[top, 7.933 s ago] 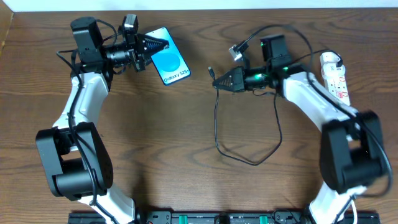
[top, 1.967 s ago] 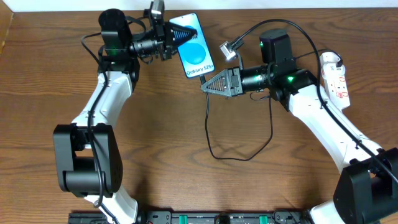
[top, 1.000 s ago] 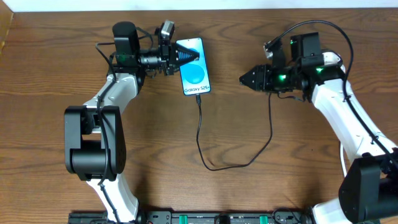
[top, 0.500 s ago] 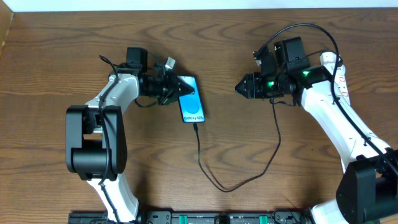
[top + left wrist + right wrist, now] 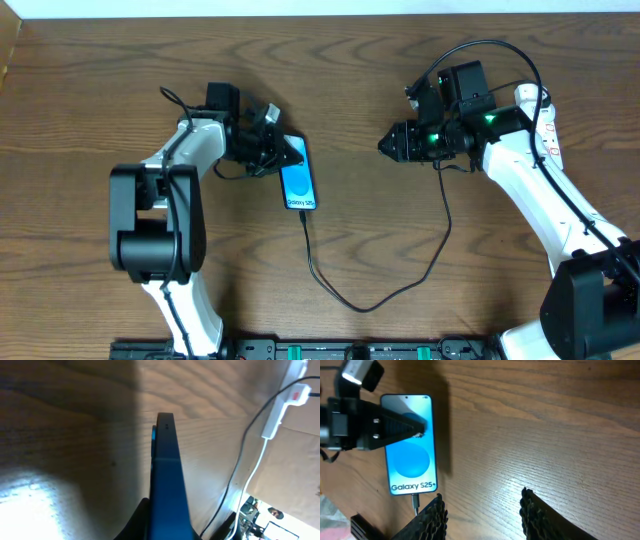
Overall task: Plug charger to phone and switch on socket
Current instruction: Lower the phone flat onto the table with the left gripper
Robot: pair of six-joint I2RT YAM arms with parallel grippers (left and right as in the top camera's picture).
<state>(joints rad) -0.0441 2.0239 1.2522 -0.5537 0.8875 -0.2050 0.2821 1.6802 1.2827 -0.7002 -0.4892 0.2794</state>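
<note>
The phone (image 5: 298,178) is held above the wooden table with its blue screen up, and my left gripper (image 5: 283,151) is shut on its top end. In the left wrist view I see the phone edge-on (image 5: 167,475). The charger's black cable (image 5: 350,303) is plugged into the phone's bottom edge and loops down and right, then up behind my right arm. My right gripper (image 5: 385,145) is open and empty, well to the right of the phone (image 5: 411,445). The connector (image 5: 415,502) sits in the phone. The socket (image 5: 547,120) lies at the far right, partly hidden by my right arm.
The white power strip with a red switch (image 5: 287,400) and its white cord (image 5: 255,465) show at the table's far edge in the left wrist view. The table (image 5: 330,70) is bare wood between the arms.
The right gripper let go of the cable, now plugged into the phone, and drew back to the right. The left gripper has carried the phone down and left, still holding it.
</note>
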